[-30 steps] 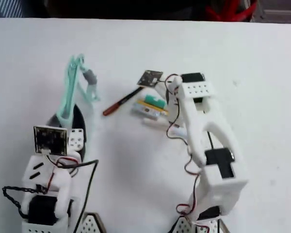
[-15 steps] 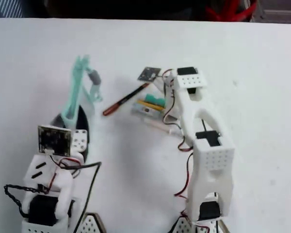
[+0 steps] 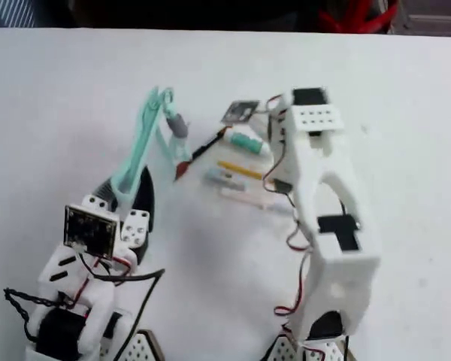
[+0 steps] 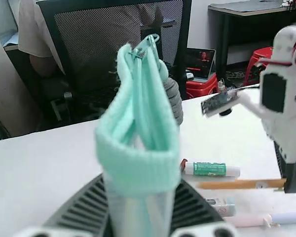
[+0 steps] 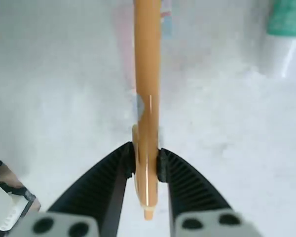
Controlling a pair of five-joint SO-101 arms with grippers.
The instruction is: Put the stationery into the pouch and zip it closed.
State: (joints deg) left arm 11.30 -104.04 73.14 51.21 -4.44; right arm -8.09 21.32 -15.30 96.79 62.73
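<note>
The left gripper is clenched on the lower end of the mint green pouch, which stands up from it and leans away toward the pens. Against a second ago, this arm has swung toward the middle of the table, and the top of the pouch with its grey loop now sits right by the red end of the red pen; earlier the two were apart.

The right gripper grips an orange pencil near one end, its black ridged jaws pressed against the shaft on both sides. The pencil points out level toward the pouch, and it now lies apart from the green-labelled marker, which a second ago was bunched against it.

Just nearer than the pencil lie a short white piece and a pale pink pen, both flat on the table. Beyond the pencil lies the marker, with the red pen slanting beside it.
</note>
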